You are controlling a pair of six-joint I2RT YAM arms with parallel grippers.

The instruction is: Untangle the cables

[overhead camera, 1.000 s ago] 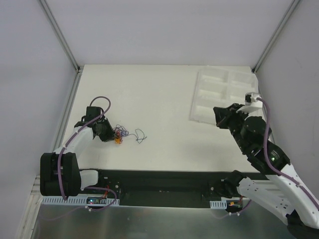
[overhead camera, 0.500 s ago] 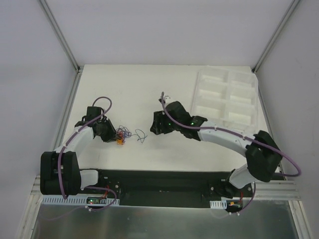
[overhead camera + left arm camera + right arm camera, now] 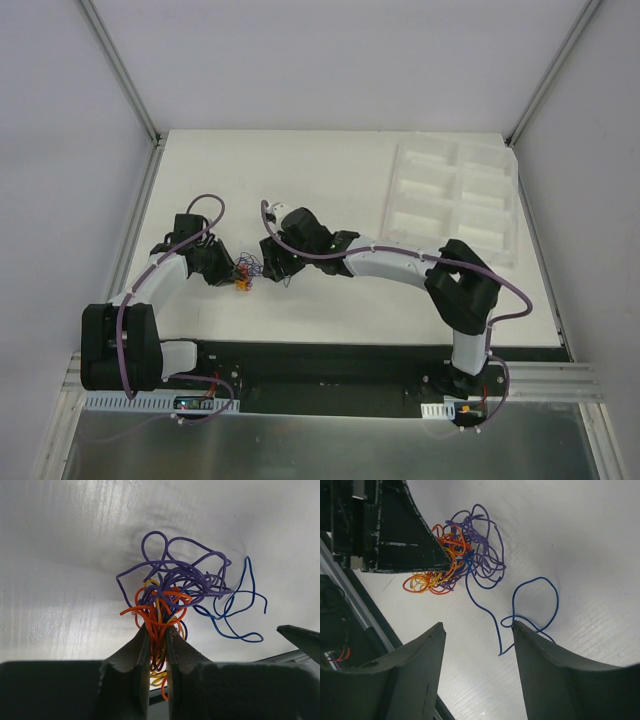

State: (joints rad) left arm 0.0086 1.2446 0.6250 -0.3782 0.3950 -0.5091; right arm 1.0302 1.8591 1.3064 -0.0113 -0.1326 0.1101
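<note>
Two grippers meet at the cables (image 3: 245, 275), a small knot lying on the table (image 3: 350, 190) towards its left side, just ahead of the left arm. The left gripper (image 3: 157, 635) is clamped on the orange and yellow strands at the knot's near edge, pinning it in place. The right gripper (image 3: 477, 630) hangs over the knot with its jaws apart, a loose blue strand (image 3: 537, 578) trailing out beneath them. The step in hand looks like pulling one wire free while the other arm anchors the bunch. Next, the right gripper would need to drop onto the blue strand, close on it alone and draw it away from the knot. From above, the grippers cover only the edges of the knot. How far the blue strand threads into the purple loops cannot be made out, and the orange ends vanish between the left fingers.
</note>
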